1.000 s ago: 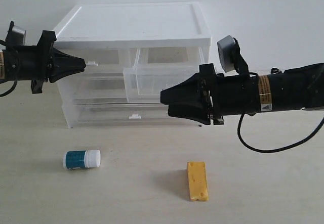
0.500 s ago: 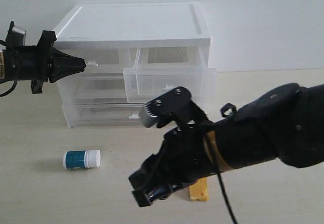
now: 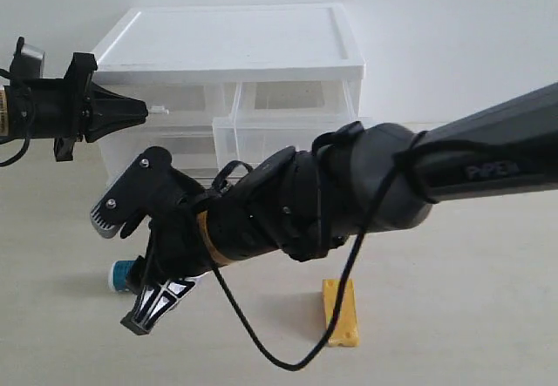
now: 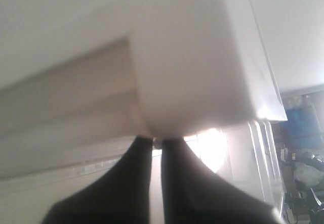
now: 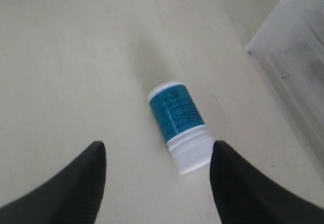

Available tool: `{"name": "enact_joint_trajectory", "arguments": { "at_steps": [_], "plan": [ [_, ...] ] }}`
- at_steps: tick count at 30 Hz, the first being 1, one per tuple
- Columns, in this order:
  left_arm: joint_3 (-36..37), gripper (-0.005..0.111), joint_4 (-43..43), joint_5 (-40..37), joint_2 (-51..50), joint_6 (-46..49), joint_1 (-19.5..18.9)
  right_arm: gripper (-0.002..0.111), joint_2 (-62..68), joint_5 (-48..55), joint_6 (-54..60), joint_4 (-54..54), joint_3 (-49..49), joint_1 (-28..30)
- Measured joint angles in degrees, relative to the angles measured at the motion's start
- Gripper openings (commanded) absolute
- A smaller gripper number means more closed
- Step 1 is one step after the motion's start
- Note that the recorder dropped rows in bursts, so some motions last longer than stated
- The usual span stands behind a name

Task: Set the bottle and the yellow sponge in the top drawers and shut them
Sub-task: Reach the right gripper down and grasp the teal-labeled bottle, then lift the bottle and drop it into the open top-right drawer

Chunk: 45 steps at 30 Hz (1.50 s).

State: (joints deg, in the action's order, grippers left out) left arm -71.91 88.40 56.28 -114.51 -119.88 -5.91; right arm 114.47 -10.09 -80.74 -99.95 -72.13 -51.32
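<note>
- Yellow sponge [image 3: 342,312] lies flat on the table [image 3: 488,316], out in front of the cabinet [image 3: 231,42]. It is well apart from both grippers and partly behind the right arm's cable.
- bottle [image 5: 179,123] lies on its side on the table with the teal label up. In the right wrist view its white cap is the end nearer the gripper.
- in the exterior view the bottle is mostly hidden behind the right arm, with only a teal bit showing at the left.
- right gripper [image 5: 159,148] has its fingers wide apart, one on each side of the bottle's cap end. It is low over the table and nothing is held. Cannot tell if a finger touches the bottle.
- right arm reaches across the middle to the left side of the exterior view, its wrist angled down toward the table.
- left gripper [image 3: 144,110] is level at the cabinet front, tip right at the small white handle tab [image 3: 157,108] of the top left drawer [image 3: 179,98].
- left fingers [image 4: 131,183] are drawn nearly together, with just a thin slit between them. The view is blurred but they do not pinch the tab.
- top left drawer sits flush in the cabinet.
- top right drawer [image 3: 279,138] stands pulled out toward the front, and nothing can be seen inside it.
- a translucent corner of the cabinet shows at the edge of the right wrist view, near the bottle but apart from it.
</note>
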Motion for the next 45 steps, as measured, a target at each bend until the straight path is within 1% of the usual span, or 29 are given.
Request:
{"name": "enact_joint_trajectory", "arguments": {
  "at_steps": [4, 8, 11, 21, 22, 24, 27, 29, 30, 35, 40, 45],
  "plan": [
    [0.0, 0.004, 0.0, 0.0, 0.0, 0.0, 0.0, 0.054, 5.93, 1.1, 3.68, 0.0, -6.05, 0.0],
    [0.0, 0.004, 0.0, 0.0, 0.0, 0.0, 0.0, 0.054, 9.26, 3.8, 5.64, 0.0, -9.34, 0.0],
    [0.0, 0.004, 0.0, 0.0, 0.0, 0.0, 0.0, 0.054, 11.78, 4.95, 6.04, 0.0, -11.24, 0.0],
    [0.0, 0.004, 0.0, 0.0, 0.0, 0.0, 0.0, 0.054, 17.39, 3.24, 6.67, 0.0, -15.74, -0.14],
    [0.0, 0.004, 0.0, 0.0, 0.0, 0.0, 0.0, 0.052, 17.61, 3.0, 6.67, 0.0, -15.74, -0.14],
    [0.0, 0.004, 0.0, 0.0, 0.0, 0.0, 0.0, 0.043, 17.75, 2.45, 6.39, 0.0, -15.74, -0.14],
    [0.0, 0.004, 0.0, 0.0, 0.0, 0.0, 0.0, 0.021, 17.75, 1.37, 5.59, 0.0, -15.86, -0.14],
    [0.0, 0.004, 0.0, 0.0, 0.0, 0.0, 0.0, 0.004, 17.75, 0.39, 5.22, 0.0, -15.84, -0.14],
    [0.0, 0.004, 0.0, 0.0, 0.0, 0.0, 0.0, 0.0, 17.75, -0.33, 5.22, 0.0, -15.84, -0.14],
    [0.0, 0.004, 0.0, 0.0, 0.0, 0.0, 0.0, 0.0, 17.15, -5.8, 4.9, 0.0, -15.84, -0.14],
    [0.0, 0.004, 0.0, 0.0, 0.0, 0.0, 0.0, 0.0, 12.52, -10.62, 3.44, -0.1, -15.43, -0.14],
    [0.0, 0.004, -0.62, 1.23, -0.39, 0.0, -0.77, 0.0, 4.74, -11.13, 4.85, 0.12, -10.27, -0.14]
  ]
}}
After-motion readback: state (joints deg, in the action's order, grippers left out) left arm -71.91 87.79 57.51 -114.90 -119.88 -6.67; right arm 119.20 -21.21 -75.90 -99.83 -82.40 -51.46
